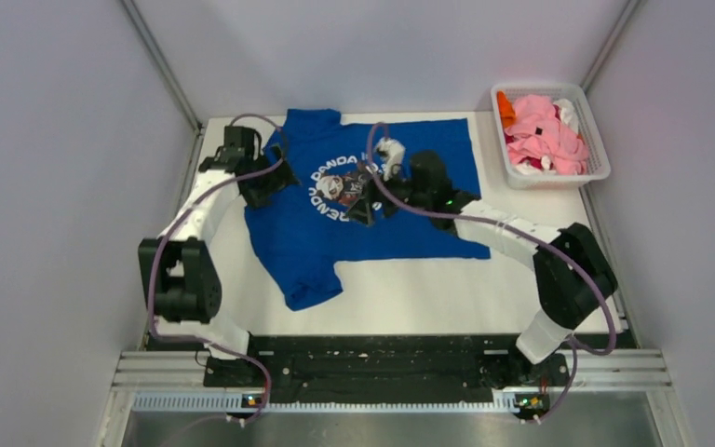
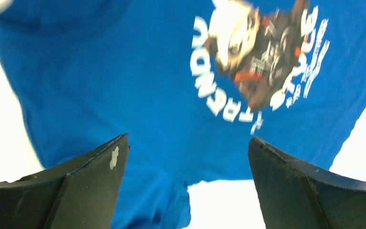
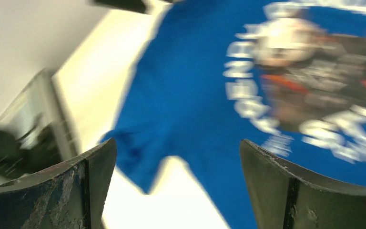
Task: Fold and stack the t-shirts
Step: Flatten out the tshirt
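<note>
Top external: blue t-shirt (image 1: 289, 233) across table (image 1: 410, 289).

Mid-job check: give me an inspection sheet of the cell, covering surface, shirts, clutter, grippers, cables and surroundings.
Surface: white table, blue shirt across its far middle.
Job's things: blue shirt spread flat, print up; pink, orange and white heap in the basket.
Clutter: nothing seen.
Grippers: left gripper open, empty, over the shirt; right gripper likewise.
Cables: purple cables loop along both arms; the right arm's passes over the shirt.
Surroundings: grey walls, metal rail at the near edge.
</note>
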You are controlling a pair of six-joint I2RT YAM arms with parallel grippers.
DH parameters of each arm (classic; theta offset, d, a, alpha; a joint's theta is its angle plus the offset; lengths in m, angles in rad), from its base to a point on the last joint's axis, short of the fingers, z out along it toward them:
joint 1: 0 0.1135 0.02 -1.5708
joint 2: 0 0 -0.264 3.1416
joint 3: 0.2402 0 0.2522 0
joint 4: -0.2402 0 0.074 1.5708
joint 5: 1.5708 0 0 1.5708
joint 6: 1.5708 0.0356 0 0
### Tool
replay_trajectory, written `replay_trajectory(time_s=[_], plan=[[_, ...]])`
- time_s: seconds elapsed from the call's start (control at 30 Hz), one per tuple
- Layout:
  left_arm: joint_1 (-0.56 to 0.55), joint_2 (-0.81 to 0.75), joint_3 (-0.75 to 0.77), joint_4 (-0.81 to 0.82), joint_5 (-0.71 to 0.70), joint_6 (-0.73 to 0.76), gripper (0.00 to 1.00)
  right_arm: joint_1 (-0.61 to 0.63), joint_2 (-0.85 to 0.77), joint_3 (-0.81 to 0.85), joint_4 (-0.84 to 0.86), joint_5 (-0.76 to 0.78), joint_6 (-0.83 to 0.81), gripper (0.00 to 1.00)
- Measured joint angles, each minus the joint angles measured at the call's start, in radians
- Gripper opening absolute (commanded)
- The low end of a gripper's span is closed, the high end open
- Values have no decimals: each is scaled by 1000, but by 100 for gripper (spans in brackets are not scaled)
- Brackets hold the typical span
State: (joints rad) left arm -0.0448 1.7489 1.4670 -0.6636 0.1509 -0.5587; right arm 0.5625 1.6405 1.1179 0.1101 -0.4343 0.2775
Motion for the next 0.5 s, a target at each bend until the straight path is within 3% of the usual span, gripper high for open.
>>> replay_trajectory(time_s=[0.1, 0.23, 0.33, 0.5], plan=[[0, -193, -245, 53, 36, -35, 99, 178, 25, 0, 89, -116, 23, 96], [1, -245, -484, 123, 54, -72, 99, 348, 130, 26, 125, -206, 41, 95], [3, -224, -567, 114, 39, -89, 99, 415, 257, 101, 117, -230, 41, 95], [8, -214, -574, 147, 10, -98, 99, 456, 425, 249, 67, -220, 26, 93]])
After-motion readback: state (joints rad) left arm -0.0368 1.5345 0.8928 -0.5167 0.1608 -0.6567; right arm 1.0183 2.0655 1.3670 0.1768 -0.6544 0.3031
